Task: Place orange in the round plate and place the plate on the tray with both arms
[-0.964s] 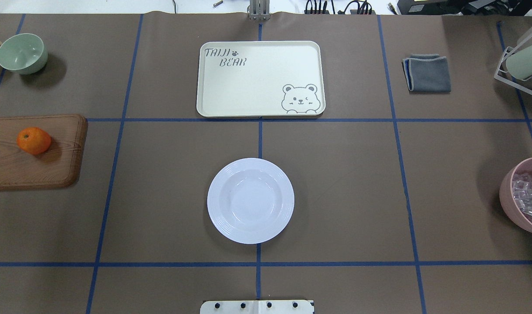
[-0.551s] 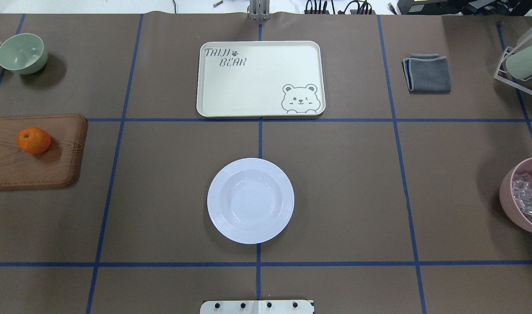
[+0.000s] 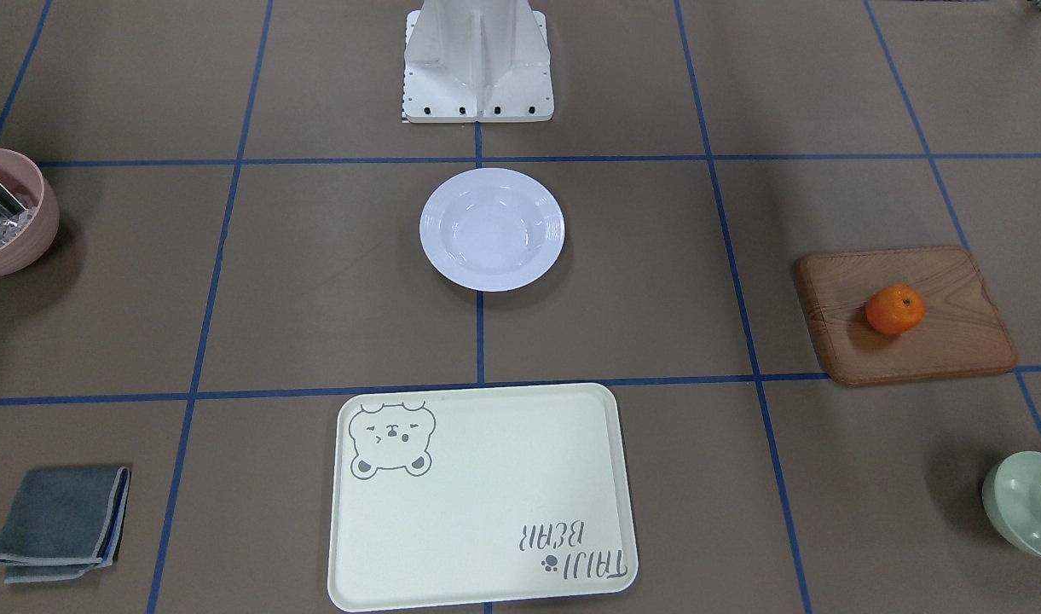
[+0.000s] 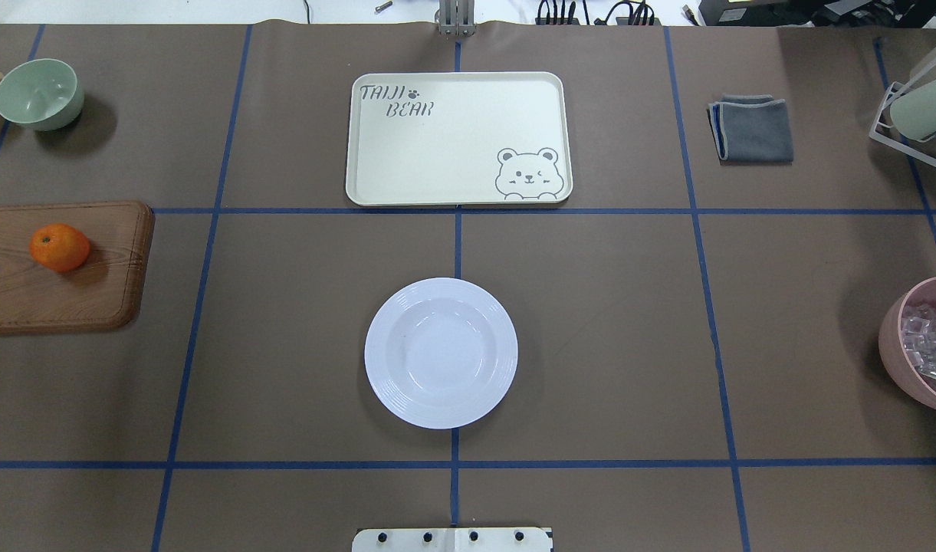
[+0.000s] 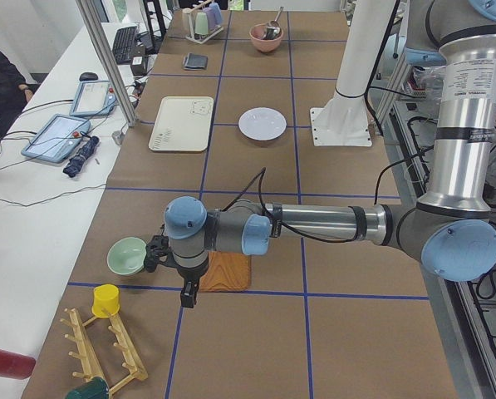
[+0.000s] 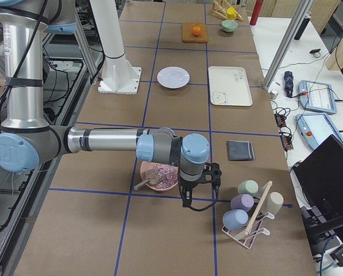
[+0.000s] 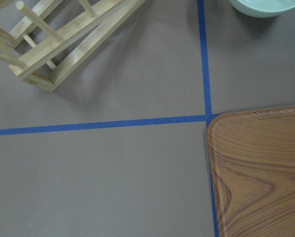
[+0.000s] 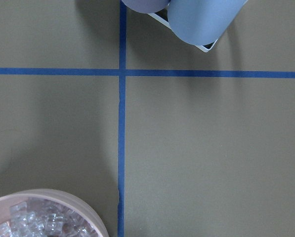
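The orange (image 4: 59, 247) (image 3: 894, 309) lies on a brown wooden board (image 4: 23, 299) at the table's left edge. The white round plate (image 4: 441, 353) (image 3: 492, 228) sits empty in the middle of the table, in front of the robot base. Beyond it lies the cream tray (image 4: 458, 138) (image 3: 482, 499) with nothing on it. Only the side views show my grippers. The left gripper (image 5: 187, 295) hangs over the table just off the board's outer end. The right gripper (image 6: 185, 201) hangs beside the pink bowl (image 6: 158, 175). Both are wide open.
A pale-green bowl (image 4: 38, 93) stands at the far left and a folded grey cloth (image 4: 751, 128) at the far right. A pink bowl (image 4: 920, 345) of clear cubes and a cup rack (image 4: 916, 107) line the right edge. A wooden peg rack (image 7: 63, 44) stands beyond the board.
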`<state>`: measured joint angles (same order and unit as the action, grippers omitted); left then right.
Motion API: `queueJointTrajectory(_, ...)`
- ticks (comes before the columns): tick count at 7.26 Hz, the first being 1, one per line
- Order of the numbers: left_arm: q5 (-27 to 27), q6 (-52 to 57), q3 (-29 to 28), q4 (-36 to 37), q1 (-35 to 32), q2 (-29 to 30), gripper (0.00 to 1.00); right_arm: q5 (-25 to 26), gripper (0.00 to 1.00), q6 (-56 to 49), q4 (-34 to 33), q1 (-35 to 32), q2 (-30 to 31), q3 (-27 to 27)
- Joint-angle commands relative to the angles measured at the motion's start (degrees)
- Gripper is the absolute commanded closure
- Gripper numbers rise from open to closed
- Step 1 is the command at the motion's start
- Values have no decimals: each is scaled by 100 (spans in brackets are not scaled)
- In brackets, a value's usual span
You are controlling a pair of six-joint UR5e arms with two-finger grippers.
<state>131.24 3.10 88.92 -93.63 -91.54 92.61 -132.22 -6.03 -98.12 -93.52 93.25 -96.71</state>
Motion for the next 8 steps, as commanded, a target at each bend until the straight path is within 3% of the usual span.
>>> queueJointTrajectory(1,7,-11,89,-120,57,2,2,3,0,14,-6,17,-113,-6)
queueJointTrajectory(4,7,-542,117,-727,443,2,2,-5,0,14,-6,79,-369,-24)
queueJointTrajectory(6,226,-3161,204,-1784,1134,29,1,-5,0,-3,-6,88,-352,-50)
queueJointTrajectory(8,156,-3973,214,-1949,1970,142,2,-14,0,180,-6,88,-352,-59)
